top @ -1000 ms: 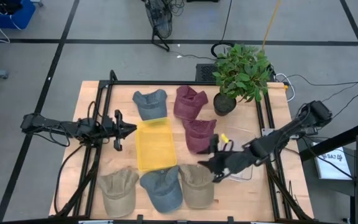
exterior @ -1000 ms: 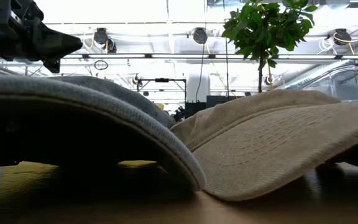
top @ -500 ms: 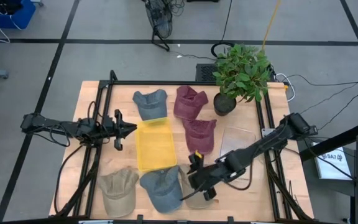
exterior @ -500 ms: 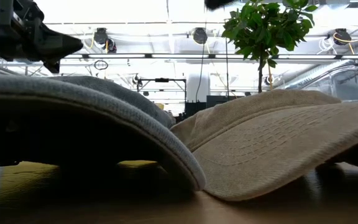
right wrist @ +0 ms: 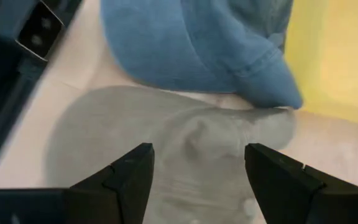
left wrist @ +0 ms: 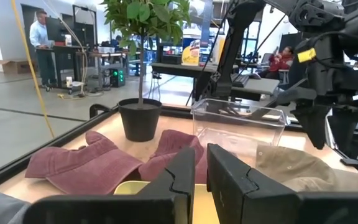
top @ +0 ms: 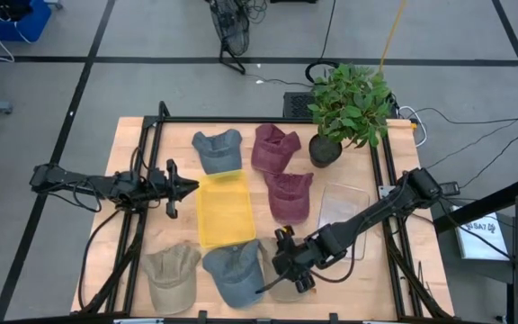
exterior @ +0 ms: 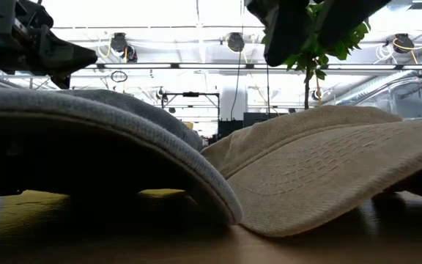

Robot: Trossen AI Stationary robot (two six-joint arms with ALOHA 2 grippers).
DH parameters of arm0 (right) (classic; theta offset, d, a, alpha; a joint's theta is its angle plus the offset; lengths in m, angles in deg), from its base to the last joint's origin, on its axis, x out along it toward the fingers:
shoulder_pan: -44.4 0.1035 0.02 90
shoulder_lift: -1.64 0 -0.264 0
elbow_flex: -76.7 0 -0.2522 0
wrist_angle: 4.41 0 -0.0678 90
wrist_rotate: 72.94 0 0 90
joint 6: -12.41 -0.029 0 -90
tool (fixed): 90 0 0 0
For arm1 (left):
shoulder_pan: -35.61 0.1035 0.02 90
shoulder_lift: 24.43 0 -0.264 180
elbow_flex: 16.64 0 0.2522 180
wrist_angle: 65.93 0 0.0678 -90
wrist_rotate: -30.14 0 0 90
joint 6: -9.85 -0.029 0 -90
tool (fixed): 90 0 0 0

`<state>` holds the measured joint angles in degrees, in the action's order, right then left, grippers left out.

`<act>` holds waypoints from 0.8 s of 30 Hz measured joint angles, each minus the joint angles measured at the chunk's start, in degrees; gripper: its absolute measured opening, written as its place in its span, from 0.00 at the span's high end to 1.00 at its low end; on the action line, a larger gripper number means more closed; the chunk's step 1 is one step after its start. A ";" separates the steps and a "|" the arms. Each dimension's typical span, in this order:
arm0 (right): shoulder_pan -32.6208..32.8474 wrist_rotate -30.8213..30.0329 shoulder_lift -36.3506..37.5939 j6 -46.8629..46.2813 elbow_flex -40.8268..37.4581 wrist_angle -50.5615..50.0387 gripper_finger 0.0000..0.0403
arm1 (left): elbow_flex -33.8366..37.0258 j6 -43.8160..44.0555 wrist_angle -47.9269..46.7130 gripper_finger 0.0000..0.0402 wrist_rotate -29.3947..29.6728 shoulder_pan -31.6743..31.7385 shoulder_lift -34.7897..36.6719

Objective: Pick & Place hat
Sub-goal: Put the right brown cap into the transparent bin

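Six caps lie on the wooden desk (top: 394, 270) around a yellow tray (top: 223, 209), which looks bare inside. A clear plastic bin (top: 343, 216) stands by the right edge, its contents not discernible, and a potted plant (top: 349, 108) sits at the far right corner. The right gripper (top: 288, 268) hangs with jaws spread wide and holding nothing, directly over the tan hat (right wrist: 185, 149) at the front edge, which touches the blue hat (top: 234, 270) beside it. The left gripper (top: 187, 187) waits just left of the tray, jaws nearly closed and holding nothing.
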<state>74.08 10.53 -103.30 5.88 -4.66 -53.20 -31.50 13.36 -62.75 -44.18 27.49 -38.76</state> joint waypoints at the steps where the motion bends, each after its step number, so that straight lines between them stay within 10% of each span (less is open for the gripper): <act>1: 0.13 1.34 0.02 -1.19 0.00 0.03 0.42 | 0.00 -0.02 -0.07 0.88 -0.02 0.00 0.00; 24: -1.16 5.33 -0.01 -8.45 -9.38 5.96 0.41 | 0.00 -2.27 0.01 0.88 -0.10 0.00 0.00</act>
<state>72.92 15.86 -103.30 -2.57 -14.04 -47.24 -31.50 11.09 -62.74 -44.28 27.49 -38.76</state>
